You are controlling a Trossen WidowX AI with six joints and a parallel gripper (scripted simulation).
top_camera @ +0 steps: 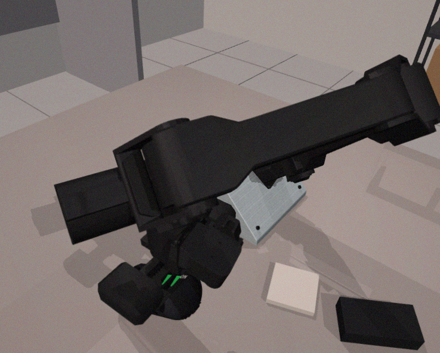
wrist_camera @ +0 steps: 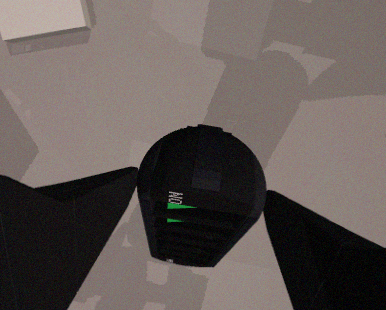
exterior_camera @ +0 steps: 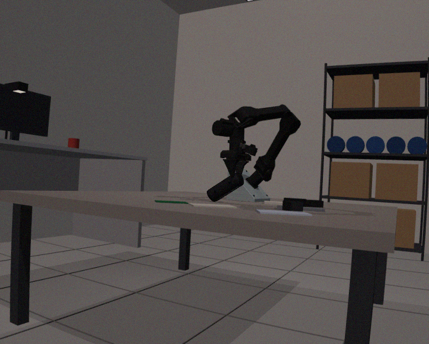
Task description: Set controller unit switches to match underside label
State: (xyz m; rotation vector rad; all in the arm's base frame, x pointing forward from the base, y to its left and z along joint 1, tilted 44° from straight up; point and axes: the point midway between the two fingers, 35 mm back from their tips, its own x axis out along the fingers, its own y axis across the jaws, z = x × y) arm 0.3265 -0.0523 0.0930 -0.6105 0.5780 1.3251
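The dark controller unit (top_camera: 183,299) (exterior_camera: 223,188) (wrist_camera: 200,150) is held above the bench, strongly tilted, its rounded end lower. Its switch face shows in part in the top view and the wrist view. Two green switch ends (top_camera: 175,281) (wrist_camera: 177,206) show near the ON print; the other switches are too dark to read. The underside label is hidden. My gripper (top_camera: 172,285) (exterior_camera: 235,175) (wrist_camera: 201,186) is shut on the unit, one fingertip against each side, and points down.
A silver angled bracket (top_camera: 271,209) (exterior_camera: 237,195) stands behind the gripper. A cream block (top_camera: 293,288) (wrist_camera: 42,17) and a black box (top_camera: 378,323) (exterior_camera: 292,204) lie to the right. A green flat piece (exterior_camera: 171,202) and a pale plate (exterior_camera: 282,212) lie nearer the exterior camera.
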